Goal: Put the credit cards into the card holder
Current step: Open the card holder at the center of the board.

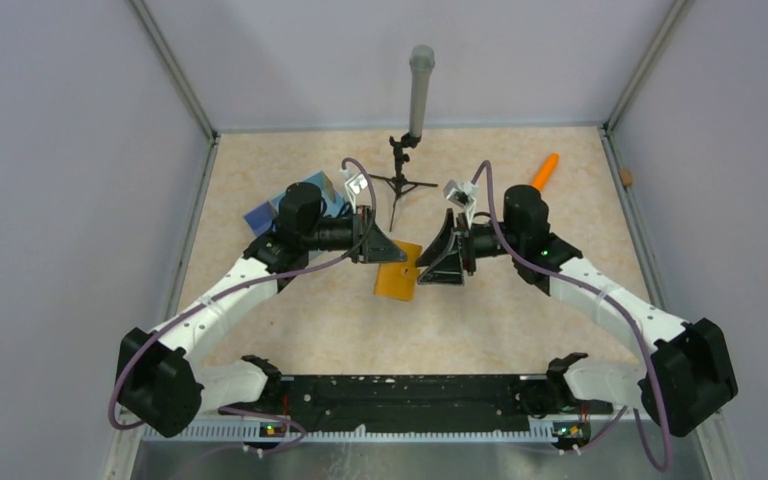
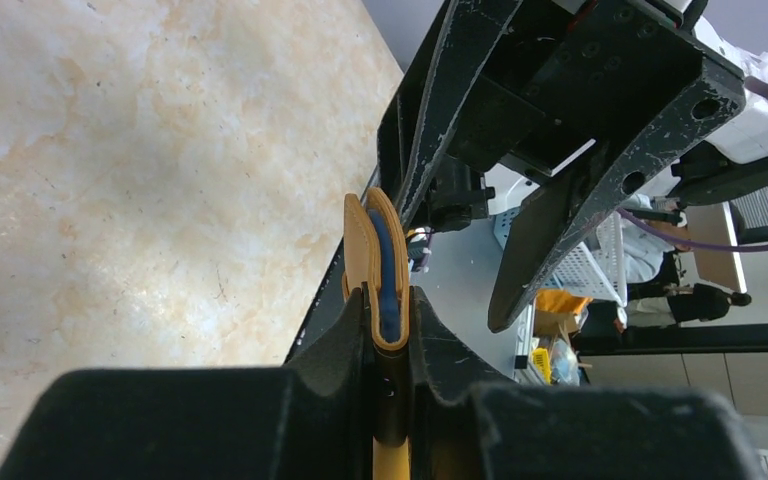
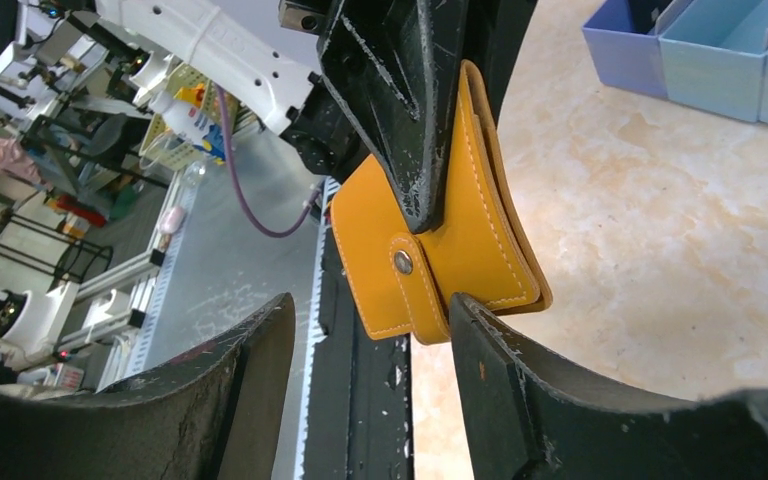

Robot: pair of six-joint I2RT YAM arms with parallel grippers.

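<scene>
**Opening the holder: right gripper lining up on the snap tab**

The left gripper (image 2: 390, 315) is clamping the holder (image 3: 440, 240) by 1 edge. Its 2 fingers are nearly closed on the folded leather and are holding it up off the table (image 2: 110, 180). The right gripper (image 3: 370, 305) is standing partly open and gripping nothing. The holder's lower corner and its tab (image 3: 415, 290) are hanging in the gap between its 2 fingers, close against the finger (image 3: 530, 370) on the tray side and well apart from the other. I cannot tell whether that finger is touching the leather. The tab is looking snapped down, so the holder is reading as closed. No cards are showing in any view. A blue tray (image 3: 700, 60) is lying beyond the fingers, past the holder.

Judging from this, the step in hand is opening the holder, before any card is going in. The next move is calling for the right fingers to close on the tab alone, not the whole fold. They then need to pull it away from the left fingers to pop the snap, with the left grip holding firm.
</scene>
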